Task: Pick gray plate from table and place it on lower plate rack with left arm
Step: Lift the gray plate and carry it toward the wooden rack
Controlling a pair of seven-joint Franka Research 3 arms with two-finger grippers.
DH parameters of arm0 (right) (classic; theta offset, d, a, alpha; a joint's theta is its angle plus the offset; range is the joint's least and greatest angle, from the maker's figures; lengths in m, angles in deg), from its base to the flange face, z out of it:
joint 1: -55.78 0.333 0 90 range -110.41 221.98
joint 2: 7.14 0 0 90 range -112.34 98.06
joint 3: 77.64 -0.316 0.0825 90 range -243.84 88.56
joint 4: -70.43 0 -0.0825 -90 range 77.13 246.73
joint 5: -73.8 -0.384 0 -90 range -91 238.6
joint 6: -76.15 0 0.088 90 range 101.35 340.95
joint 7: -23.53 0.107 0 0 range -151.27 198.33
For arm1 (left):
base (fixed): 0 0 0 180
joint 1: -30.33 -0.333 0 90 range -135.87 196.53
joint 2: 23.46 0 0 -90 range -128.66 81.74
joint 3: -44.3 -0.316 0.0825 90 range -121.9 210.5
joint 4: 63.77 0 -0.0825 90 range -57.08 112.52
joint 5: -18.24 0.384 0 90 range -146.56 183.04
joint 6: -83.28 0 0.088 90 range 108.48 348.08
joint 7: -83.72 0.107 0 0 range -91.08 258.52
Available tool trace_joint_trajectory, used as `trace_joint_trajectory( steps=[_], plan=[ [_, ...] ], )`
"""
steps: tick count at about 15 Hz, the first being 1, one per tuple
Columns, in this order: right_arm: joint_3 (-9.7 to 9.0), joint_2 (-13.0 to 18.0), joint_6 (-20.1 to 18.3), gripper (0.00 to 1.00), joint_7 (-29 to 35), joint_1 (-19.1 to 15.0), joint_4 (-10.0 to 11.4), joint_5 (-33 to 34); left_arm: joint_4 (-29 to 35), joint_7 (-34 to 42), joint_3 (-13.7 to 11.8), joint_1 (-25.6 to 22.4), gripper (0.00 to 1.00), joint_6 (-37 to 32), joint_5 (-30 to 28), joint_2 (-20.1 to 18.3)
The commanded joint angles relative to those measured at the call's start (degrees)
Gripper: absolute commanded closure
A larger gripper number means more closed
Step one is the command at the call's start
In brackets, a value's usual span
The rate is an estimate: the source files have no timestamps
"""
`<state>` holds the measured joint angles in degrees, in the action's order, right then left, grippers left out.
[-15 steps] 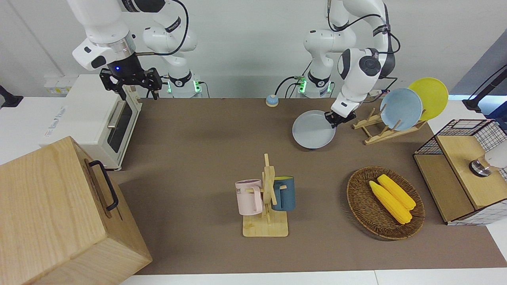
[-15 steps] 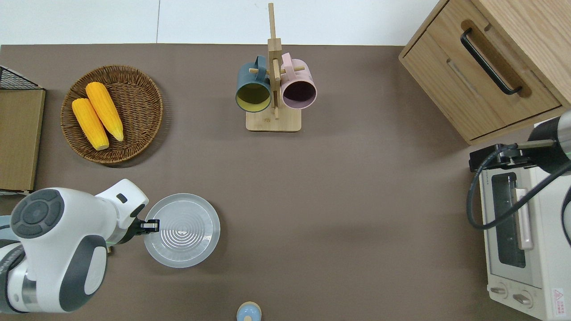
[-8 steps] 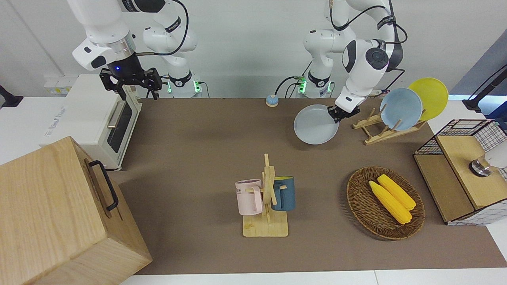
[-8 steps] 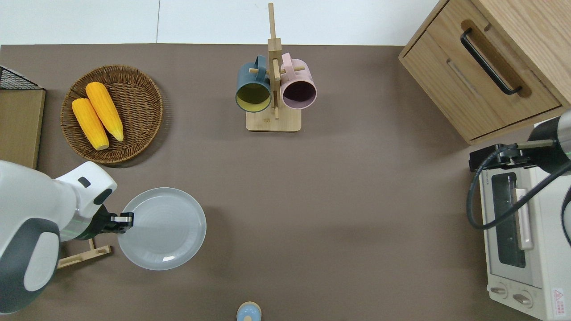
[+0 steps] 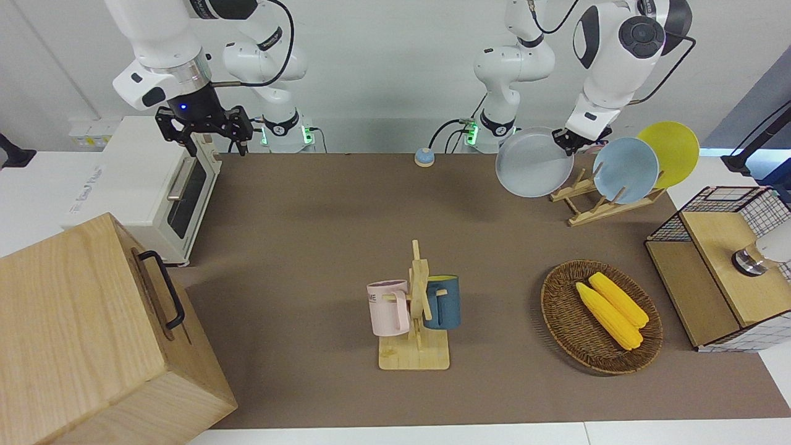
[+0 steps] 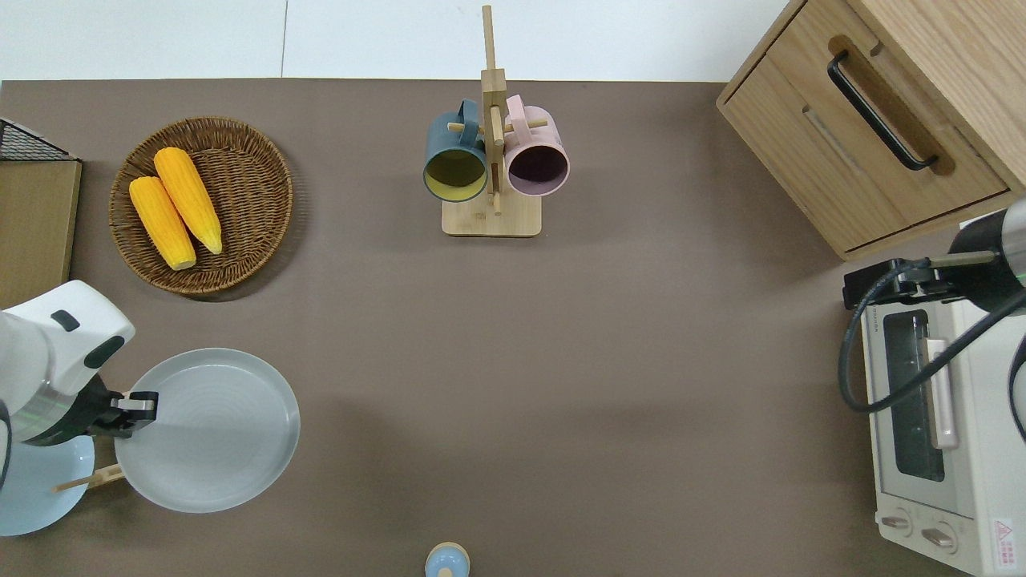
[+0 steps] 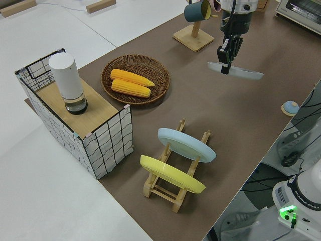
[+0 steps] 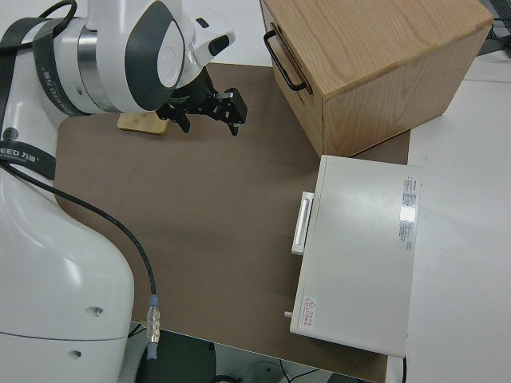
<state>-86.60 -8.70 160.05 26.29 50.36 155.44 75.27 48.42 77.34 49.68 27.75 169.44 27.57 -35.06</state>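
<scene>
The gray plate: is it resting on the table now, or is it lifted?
Lifted. The left end effector grips the gray plate by its rim, and the left side view shows it clear above the table.

Left arm raised high, elbow bent, forearm sloping down to the wrist. Left gripper (image 5: 565, 139) up in the air, fingers (image 6: 138, 403) clamped flat on the rim of the gray plate (image 6: 210, 429), one above and one below, holding it clear of the table (image 6: 561, 361). Seen from the left side, wrist near vertical, gripper (image 7: 225, 57) pointing down with the plate jutting sideways from it. Right arm parked, right gripper (image 5: 204, 131) pointing down, fingers spread apart.
</scene>
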Motion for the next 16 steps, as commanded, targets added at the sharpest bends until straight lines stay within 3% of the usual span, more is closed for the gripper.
trace_joint_trajectory(
  steps=[1,8,16],
  plan=[
    [0.34,-0.02,-0.05,0.017,0.22,0.41,-0.37,-0.15,-3.38,-0.48,0.85,0.73,1.00,-5.38,10.41,0.62],
    [0.34,-0.02,-0.05,0.017,0.22,0.41,-0.37,-0.15,-3.48,-0.92,5.43,0.82,1.00,-13.99,28.44,0.88],
    [0.34,-0.02,-0.05,0.017,0.22,0.41,-0.37,-0.15,-1.99,-2.05,6.13,0.91,1.00,-15.58,36.72,1.23]
  ],
)
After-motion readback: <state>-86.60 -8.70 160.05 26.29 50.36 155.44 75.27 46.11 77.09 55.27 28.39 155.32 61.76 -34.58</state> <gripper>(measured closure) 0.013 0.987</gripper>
